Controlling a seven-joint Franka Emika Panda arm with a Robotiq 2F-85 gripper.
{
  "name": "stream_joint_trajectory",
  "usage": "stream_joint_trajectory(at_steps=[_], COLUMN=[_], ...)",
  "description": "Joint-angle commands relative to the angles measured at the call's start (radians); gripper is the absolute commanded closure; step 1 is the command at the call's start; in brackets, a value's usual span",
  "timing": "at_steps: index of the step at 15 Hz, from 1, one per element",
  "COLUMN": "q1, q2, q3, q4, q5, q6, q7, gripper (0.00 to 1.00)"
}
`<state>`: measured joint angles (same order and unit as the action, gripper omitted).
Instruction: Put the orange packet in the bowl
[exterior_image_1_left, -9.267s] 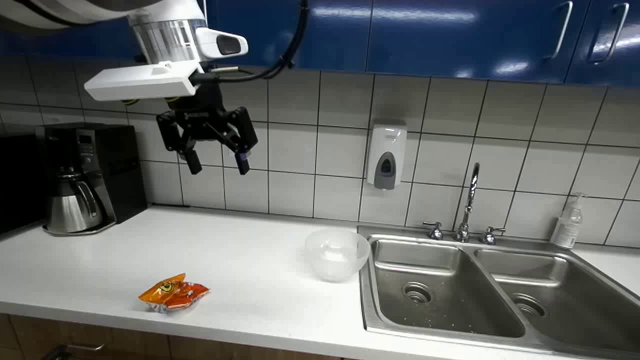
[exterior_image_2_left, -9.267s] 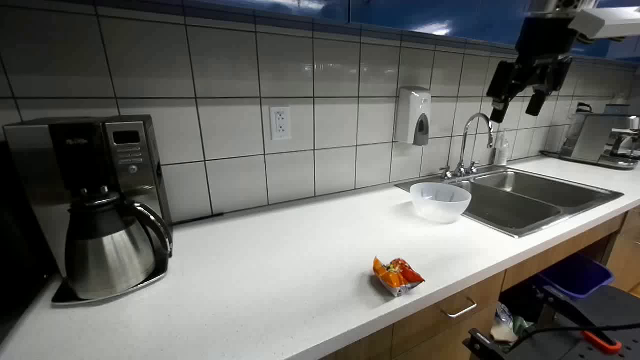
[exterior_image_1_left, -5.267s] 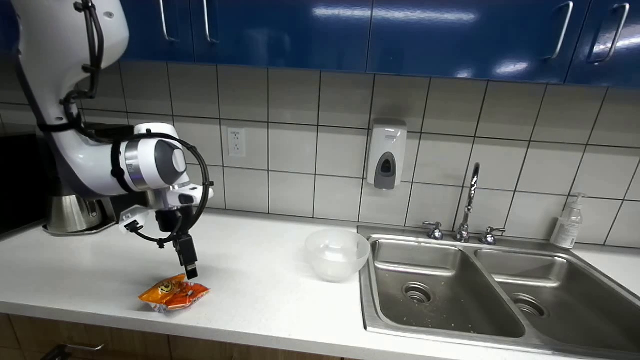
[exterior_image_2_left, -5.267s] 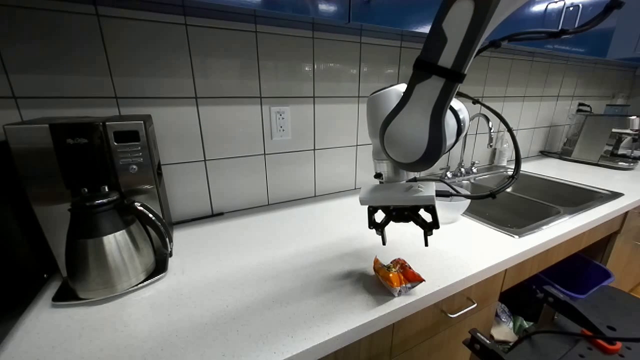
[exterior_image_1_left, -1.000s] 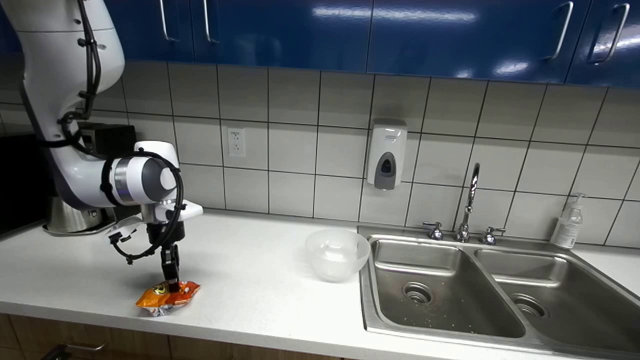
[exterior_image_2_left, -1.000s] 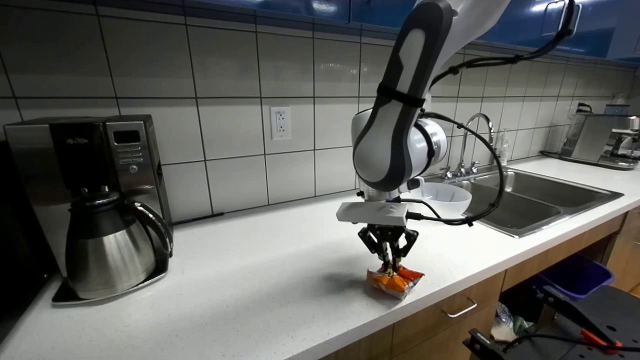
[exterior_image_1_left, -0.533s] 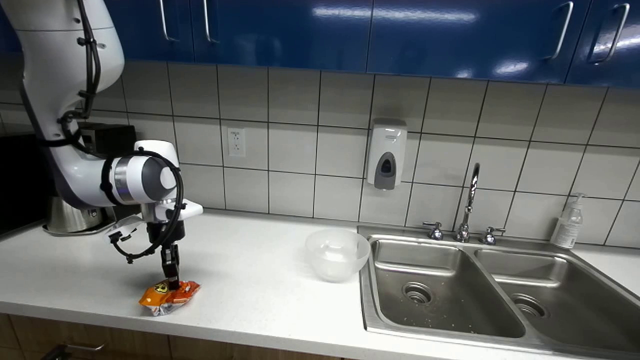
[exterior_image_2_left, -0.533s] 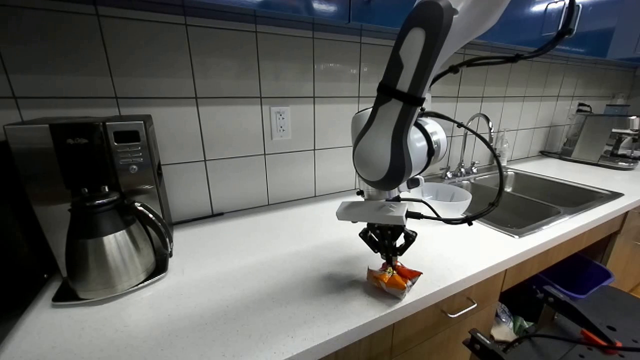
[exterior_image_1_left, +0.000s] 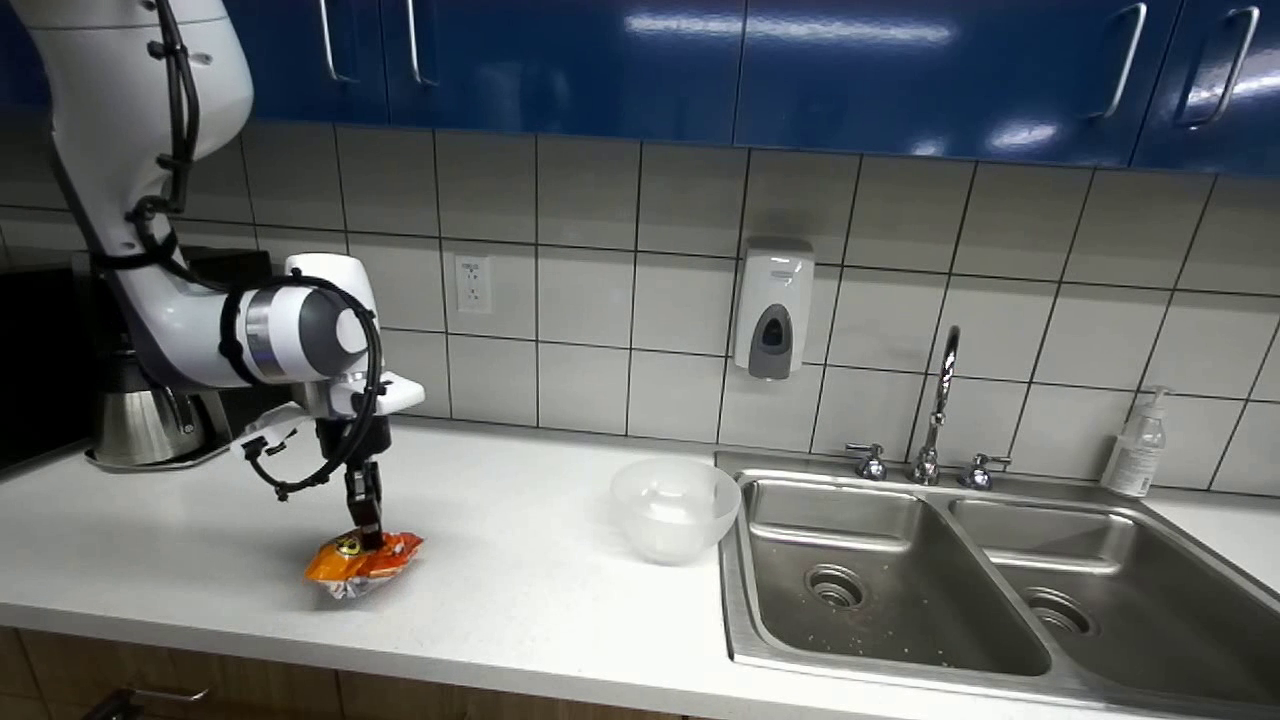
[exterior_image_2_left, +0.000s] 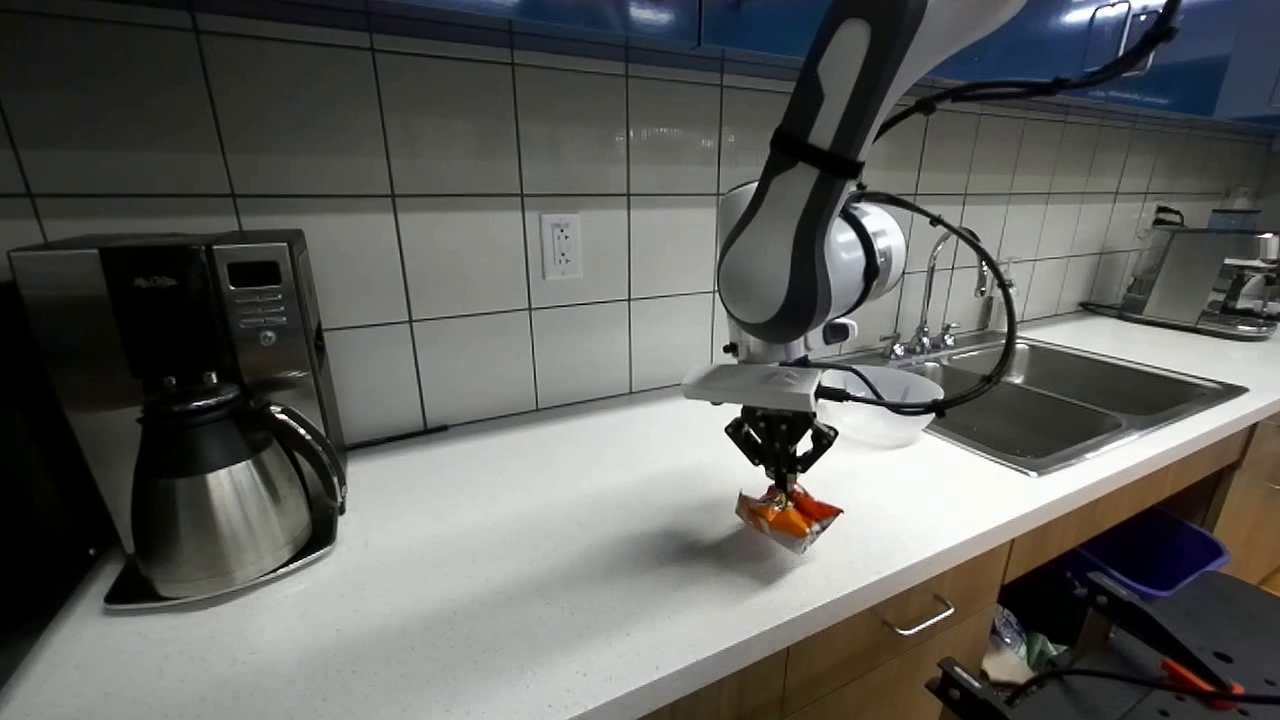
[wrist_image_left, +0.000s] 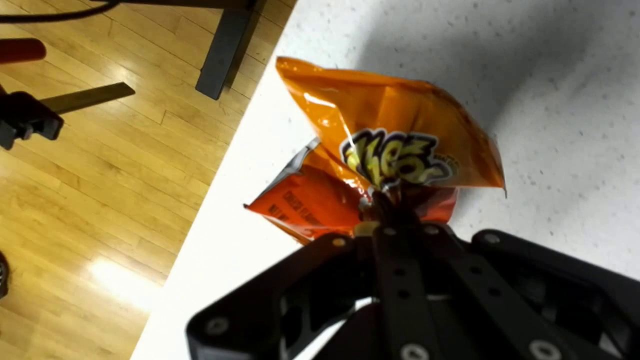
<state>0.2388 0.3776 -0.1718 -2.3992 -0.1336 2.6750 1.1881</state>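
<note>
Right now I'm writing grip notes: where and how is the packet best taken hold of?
I'd say by the creased middle of the packet, coming from above, as the gripper does now. The film bunches at that crease, giving something to pinch, while the ends flare out; the counter beneath probably leaves the top easiest to reach.

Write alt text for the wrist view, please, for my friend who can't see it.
A black gripper at the bottom of the picture pinches a crinkled orange packet near its middle, above a speckled white counter. Past the counter's edge, at left, is a wooden floor.
</note>
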Motion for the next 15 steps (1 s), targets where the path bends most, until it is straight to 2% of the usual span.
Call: stream_joint_trajectory(at_steps=[1, 11, 15], q1=[-0.043, -0.146, -0.142], q2=[-0.084, 0.026, 0.109], q3=[-0.032, -0.124, -0.192], q4=[0.007, 0.198, 0.295], q5=[-0.017, -0.026, -0.05], q6=[-0.044, -0.072, -0.057], q7=[-0.016, 0.023, 0.072], gripper=[1.0, 1.0, 1.0])
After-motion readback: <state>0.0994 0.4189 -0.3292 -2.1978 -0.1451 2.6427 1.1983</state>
